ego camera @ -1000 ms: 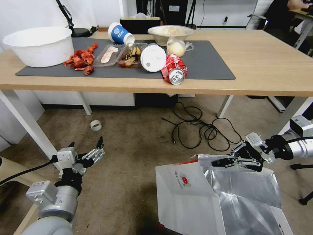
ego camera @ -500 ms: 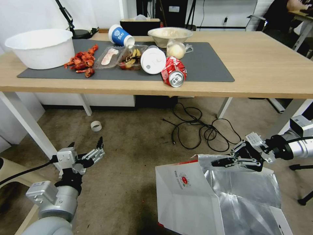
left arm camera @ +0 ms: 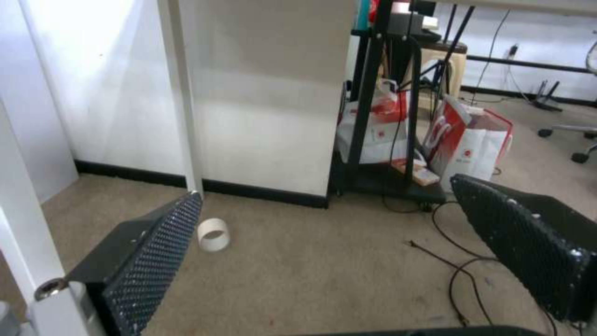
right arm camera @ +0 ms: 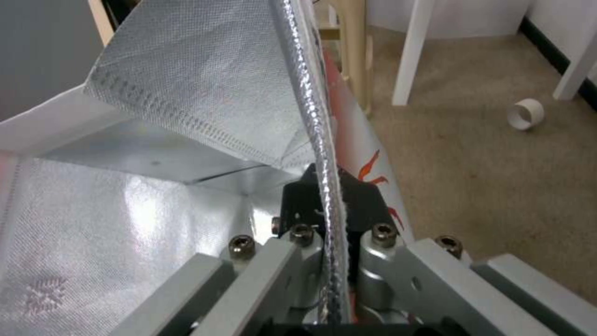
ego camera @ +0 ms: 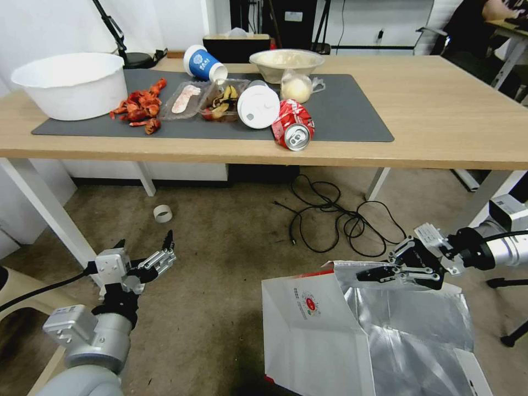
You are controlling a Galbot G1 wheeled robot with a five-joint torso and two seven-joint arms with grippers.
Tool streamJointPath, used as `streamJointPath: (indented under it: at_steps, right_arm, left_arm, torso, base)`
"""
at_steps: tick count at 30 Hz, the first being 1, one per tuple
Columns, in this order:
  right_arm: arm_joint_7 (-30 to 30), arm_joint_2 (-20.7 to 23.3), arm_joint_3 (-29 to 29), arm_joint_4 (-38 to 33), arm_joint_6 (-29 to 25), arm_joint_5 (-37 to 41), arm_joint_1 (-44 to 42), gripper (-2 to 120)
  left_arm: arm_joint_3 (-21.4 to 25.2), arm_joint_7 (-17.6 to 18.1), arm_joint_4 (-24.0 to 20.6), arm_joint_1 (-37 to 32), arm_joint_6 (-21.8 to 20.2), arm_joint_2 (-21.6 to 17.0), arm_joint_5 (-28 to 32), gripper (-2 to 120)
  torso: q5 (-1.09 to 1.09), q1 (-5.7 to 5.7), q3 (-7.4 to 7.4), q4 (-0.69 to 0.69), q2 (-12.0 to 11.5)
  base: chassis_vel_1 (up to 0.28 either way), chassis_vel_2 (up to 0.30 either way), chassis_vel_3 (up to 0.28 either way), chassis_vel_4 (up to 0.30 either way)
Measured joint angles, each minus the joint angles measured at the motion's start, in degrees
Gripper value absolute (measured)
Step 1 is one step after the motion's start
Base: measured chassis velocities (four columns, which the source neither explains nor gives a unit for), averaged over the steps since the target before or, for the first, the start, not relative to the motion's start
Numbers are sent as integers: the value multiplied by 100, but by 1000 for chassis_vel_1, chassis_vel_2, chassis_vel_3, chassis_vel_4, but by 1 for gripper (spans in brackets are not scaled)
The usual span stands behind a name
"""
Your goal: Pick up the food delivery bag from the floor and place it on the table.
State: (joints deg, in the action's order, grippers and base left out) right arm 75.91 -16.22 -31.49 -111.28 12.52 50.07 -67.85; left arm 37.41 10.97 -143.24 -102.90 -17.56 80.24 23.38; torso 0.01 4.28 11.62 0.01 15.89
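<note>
**Bag gripped, lift barely begun**

Nearest, the bag (ego camera: pixel 330 330) hangs by its foil rim, pinched in the right gripper (ego camera: pixel 379 273), whose jaws are closed on that edge. The left gripper (ego camera: pixel 144 246) idles low over the floor (ego camera: pixel 220 247), jaws spread, empty. Beyond, the surface (ego camera: pixel 440 110) has slid down in view over the last second: apparently the torso is rising, so the carry starts.

From my head camera the food delivery bag (ego camera: pixel 330 335) runs off the bottom edge, so I can't see its base or whether it touches the floor (ego camera: pixel 220 247). My right pincer (ego camera: pixel 367 274) hides part of the foil rim. The print around the bag's round red logo is too small to read.
</note>
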Motion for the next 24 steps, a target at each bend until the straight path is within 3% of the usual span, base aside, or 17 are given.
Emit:
streamJointPath:
  at_steps: [24]
  right_arm:
    - [7, -10, -84, -20, 2, -24, -94, 0]
  left_arm:
    - [8, 4, 0, -2, 5, -30, 2, 100]
  torso:
    - [-1, 73, 170, 0, 241]
  base:
    - [0, 0, 0, 0]
